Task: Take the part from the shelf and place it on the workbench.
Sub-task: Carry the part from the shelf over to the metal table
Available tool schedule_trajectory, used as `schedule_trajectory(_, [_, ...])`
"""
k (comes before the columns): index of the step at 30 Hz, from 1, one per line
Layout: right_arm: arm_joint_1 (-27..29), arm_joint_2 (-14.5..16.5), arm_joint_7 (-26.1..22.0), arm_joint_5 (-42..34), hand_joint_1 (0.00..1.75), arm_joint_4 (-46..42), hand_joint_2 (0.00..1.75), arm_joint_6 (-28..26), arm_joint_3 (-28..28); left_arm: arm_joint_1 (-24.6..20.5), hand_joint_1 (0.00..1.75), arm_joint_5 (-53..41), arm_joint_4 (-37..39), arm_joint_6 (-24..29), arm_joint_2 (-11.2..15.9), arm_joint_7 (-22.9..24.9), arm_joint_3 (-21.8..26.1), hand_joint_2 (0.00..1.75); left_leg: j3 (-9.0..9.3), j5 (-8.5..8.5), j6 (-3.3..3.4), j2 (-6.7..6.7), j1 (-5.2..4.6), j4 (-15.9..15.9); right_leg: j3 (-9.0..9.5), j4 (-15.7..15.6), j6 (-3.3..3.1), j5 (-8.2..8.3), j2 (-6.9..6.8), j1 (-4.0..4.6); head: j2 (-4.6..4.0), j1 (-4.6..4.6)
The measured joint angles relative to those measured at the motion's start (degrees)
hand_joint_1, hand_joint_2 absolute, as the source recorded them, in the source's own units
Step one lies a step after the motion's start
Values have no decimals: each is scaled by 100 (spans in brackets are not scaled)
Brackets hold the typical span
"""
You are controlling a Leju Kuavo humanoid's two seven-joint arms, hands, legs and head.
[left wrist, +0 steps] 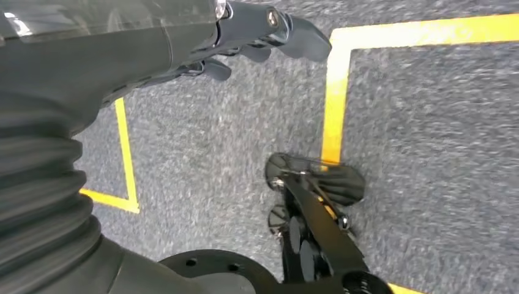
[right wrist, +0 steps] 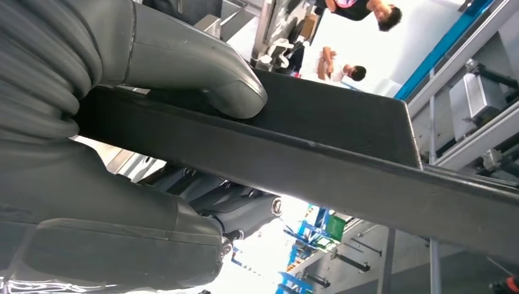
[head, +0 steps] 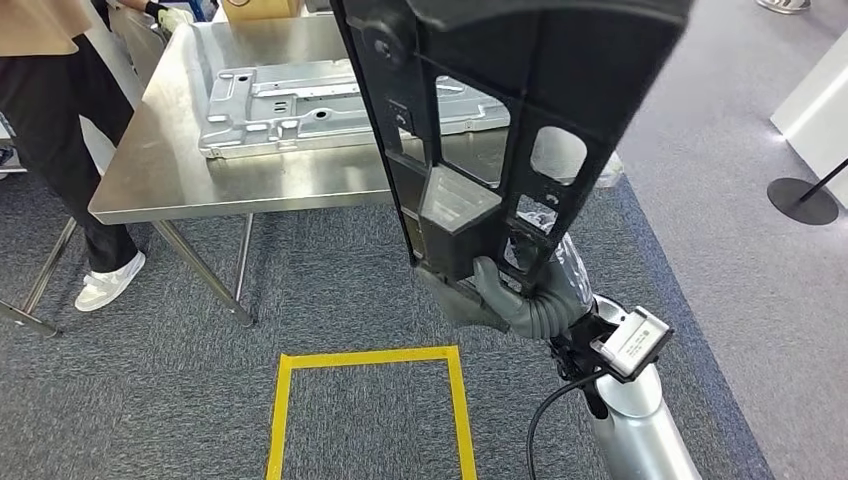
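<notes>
Black part [head: 480, 120] in right hand [head: 510, 295], steel workbench [head: 160, 170] beyond, grey carpet [head: 150, 400].

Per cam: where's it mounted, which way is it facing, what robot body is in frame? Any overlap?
Head view: high on the body, facing forward and down at the workbench; right hand holds the black part.
Left wrist view: faces the carpet and yellow tape; left hand holds nothing.
Right wrist view: angled upward, hand on part.
Shared: part; tape.

Matt black plastic part [head: 470, 110], brushed shiny steel workbench [head: 230, 180], pressed metal panel [head: 300, 110], rough grey carpet [head: 150, 400].
</notes>
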Motion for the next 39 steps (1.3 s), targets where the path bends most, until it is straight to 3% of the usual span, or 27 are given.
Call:
schedule_trajectory(2, [-14, -2, -8, -20, 175, 25, 175, 1, 0, -9, 0, -15, 0, -2, 10, 1, -1, 175, 303, 362, 28, 7, 0, -729, 83, 26, 56, -97, 5, 4, 1, 1])
schedule_trajectory(3, [-25, -3, -13, -28, 175, 32, 175, 2, 0, -13, 0, -20, 0, -3, 10, 2, -2, 175, 391, 418, 62, 7, -8, -931, 101, 33, 86, -129, 7, 10, 0, 3])
schedule_trajectory(6, [-49, -4, -26, -43, 175, 41, 175, 4, -3, -11, 0, -21, 0, -4, 10, 3, -2, 175, 436, 367, 191, -10, -27, -1027, 112, 71, 175, -149, 11, 20, 1, 10])
schedule_trajectory(8, [-63, -4, -37, -69, 175, 43, 175, 4, -10, -10, 0, -25, 0, -9, 11, -1, -2, 175, 504, 342, 265, -18, -18, -1060, 29, 276, 222, -223, 9, 9, 1, 22])
schedule_trajectory(10, [-86, -5, -60, -134, 175, 46, 175, 6, -31, -19, 0, -31, 0, -17, 11, -9, -2, 175, 568, 308, 320, -19, -17, -1080, -315, 880, 260, -459, 7, 1, 1, 36])
schedule_trajectory(12, [-91, -13, -85, -204, 175, 58, 175, 15, -61, -22, 0, -49, 0, -24, 12, -16, -3, 175, 616, 257, 347, -20, -32, -1079, -828, 1629, 278, -686, 7, -2, 0, 36])
schedule_trajectory(13, [-87, -18, -92, -230, 175, 63, 175, 23, -72, -19, 0, -64, 0, -28, 12, -17, -3, 175, 647, 229, 350, -21, -40, -1079, -1003, 1824, 275, -694, 7, -3, 0, 37])
schedule_trajectory(14, [-85, -24, -101, -263, 175, 67, 175, 44, -85, -15, 0, -82, 0, -32, 13, -18, -4, 175, 696, 191, 348, -25, -50, -1079, -1061, 1765, 257, -552, 7, 1, -1, 37])
schedule_trajectory(17, [-81, -39, -184, -411, 175, 66, 175, 124, -130, -16, 0, -128, 0, -41, 9, -29, -18, 175, 869, 73, 322, -35, -79, -1088, -704, 640, 124, 199, 0, 52, 0, 31])
schedule_trajectory(18, [-78, -40, -229, -455, 175, 66, 175, 148, -145, -23, 0, -139, 0, -43, 7, -35, -24, 175, 898, 42, 298, -37, -82, -1096, -598, 358, 80, 279, -2, 77, 0, 25])
schedule_trajectory(20, [-59, -44, -307, -507, 175, 63, 175, 183, -171, -29, 0, -152, 0, -44, 6, -43, -31, 175, 946, 34, 225, -29, -84, -1092, -513, 138, 16, 260, -3, 112, 1, 13])
schedule_trajectory(22, [-32, -48, -337, -523, 175, 61, 175, 196, -187, -31, 0, -154, -2, -44, 22, -49, -33, 175, 980, 30, 146, -16, -87, -1024, -411, 54, -23, 289, 3, 88, 1, 14])
schedule_trajectory(24, [-20, -49, -341, -529, 175, 61, 175, 198, -195, -46, 0, -157, -4, -46, 38, -52, -34, 175, 872, -109, 94, -10, -81, -722, -285, 12, -63, 265, 0, 51, 1, -22])
schedule_trajectory(27, [6, -50, -347, -533, 175, 62, 175, 201, -198, -53, 0, -159, -4, -48, 45, -54, -37, 175, 257, -546, 36, -6, -48, 265, -197, 5, -93, 179, -4, 49, 1, -57])
schedule_trajectory(28, [23, -50, -348, -533, 175, 63, 175, 202, -199, -43, 0, -159, -4, -48, 47, -53, -37, 175, 78, -587, 22, -5, -38, 460, -169, 12, -91, 143, 1, 49, 1, -54])
schedule_trajectory(29, [37, -50, -349, -533, 175, 64, 175, 202, -202, -34, 0, -159, -4, -48, 49, -52, -37, 175, 9, -495, 16, -5, -30, 435, -135, 20, -83, 107, 6, 47, 1, -59])
schedule_trajectory(30, [47, -50, -348, -533, 175, 64, 175, 202, -204, -27, 0, -159, -4, -48, 52, -52, -37, 175, 40, -291, 16, -3, -22, 218, -91, 28, -71, 67, 10, 43, 1, -62])
schedule_trajectory(32, [56, -50, -349, -533, 175, 65, 175, 202, -208, -24, 0, -159, -4, -48, 58, -52, -37, 175, 282, 211, 36, 5, -20, -541, 20, 44, -31, -27, 8, 36, 1, -58])
schedule_trajectory(33, [57, -50, -352, -533, 175, 65, 175, 202, -208, -27, 0, -160, -4, -48, 60, -53, -37, 175, 375, 321, 59, 12, -35, -827, 56, 49, -3, -64, 6, 34, 1, -59])
schedule_trajectory(34, [58, -50, -368, -532, 175, 65, 175, 201, -208, -29, 0, -162, -4, -48, 60, -53, -38, 175, 437, 384, 93, 17, -52, -1004, 79, 48, 34, -98, 3, 34, 1, -55])
schedule_trajectory(37, [70, -50, -498, -528, 175, 54, 175, 192, -221, -12, 0, -179, -4, -49, 65, -54, -38, 175, 492, 378, 217, 16, -66, -1067, 96, 114, 147, -129, 0, 33, 1, -49])
schedule_trajectory(39, [74, -50, -605, -547, 175, 28, 175, 203, -248, -13, 0, -195, -4, -50, 67, -51, -39, 175, 573, 361, 281, 11, -49, -1100, -3, 368, 198, -222, 0, 22, 1, -26])
